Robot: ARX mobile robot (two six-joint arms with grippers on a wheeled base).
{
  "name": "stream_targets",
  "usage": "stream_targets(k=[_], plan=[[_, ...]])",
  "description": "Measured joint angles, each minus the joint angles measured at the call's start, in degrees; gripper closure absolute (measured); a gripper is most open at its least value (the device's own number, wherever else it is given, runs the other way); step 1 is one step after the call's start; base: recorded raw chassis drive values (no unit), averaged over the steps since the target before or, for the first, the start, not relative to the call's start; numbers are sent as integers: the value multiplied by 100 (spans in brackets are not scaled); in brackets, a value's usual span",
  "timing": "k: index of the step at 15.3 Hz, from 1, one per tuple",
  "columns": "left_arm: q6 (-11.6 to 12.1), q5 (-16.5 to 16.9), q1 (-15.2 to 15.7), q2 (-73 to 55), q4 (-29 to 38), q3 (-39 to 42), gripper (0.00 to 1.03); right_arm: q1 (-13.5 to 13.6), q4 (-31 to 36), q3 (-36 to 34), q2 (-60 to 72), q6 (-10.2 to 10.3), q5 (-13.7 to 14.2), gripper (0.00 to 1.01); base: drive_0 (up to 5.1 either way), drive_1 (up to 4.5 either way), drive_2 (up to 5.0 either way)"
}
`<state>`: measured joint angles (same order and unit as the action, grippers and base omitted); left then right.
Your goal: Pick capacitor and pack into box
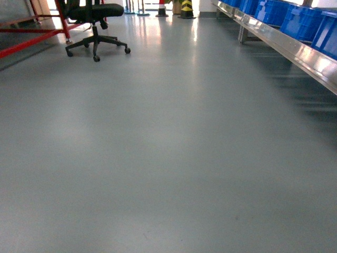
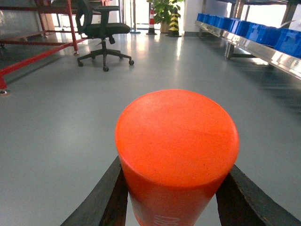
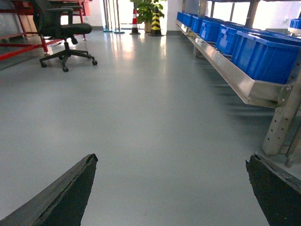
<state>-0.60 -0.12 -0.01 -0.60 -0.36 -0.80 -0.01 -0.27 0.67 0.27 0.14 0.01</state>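
Clamped in the left gripper (image 2: 175, 197) is an orange cylinder, taken to be the capacitor (image 2: 177, 146); its flat end is turned toward the wrist camera, so its long axis is judged to run up between the two dark fingers (image 2: 101, 200), which are pressed against its sides. By contrast, the right gripper (image 3: 171, 188) is spread wide with nothing between its fingers. Only grey floor (image 1: 168, 158) is shown ahead in the head view, with blue bins (image 3: 263, 54) on a steel rack (image 3: 235, 77) along the right side and an office chair (image 1: 95, 21) far off on the left. No box is visible in any view, so its direction from the loaded left arm cannot be told, and it must be found before packing.
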Motion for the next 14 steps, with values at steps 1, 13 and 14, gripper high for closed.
stream_targets(k=[1,13,14], plan=[[0,7,0,0,-2,2,62,0,4,0,0,0,0,3,-502,243,243],[0,11,0,0,7,0,62,0,15,0,0,0,0,3,-497,249,249],[0,11,0,0,9,2,62,0,-2,0,0,0,0,3,-494,252,252]])
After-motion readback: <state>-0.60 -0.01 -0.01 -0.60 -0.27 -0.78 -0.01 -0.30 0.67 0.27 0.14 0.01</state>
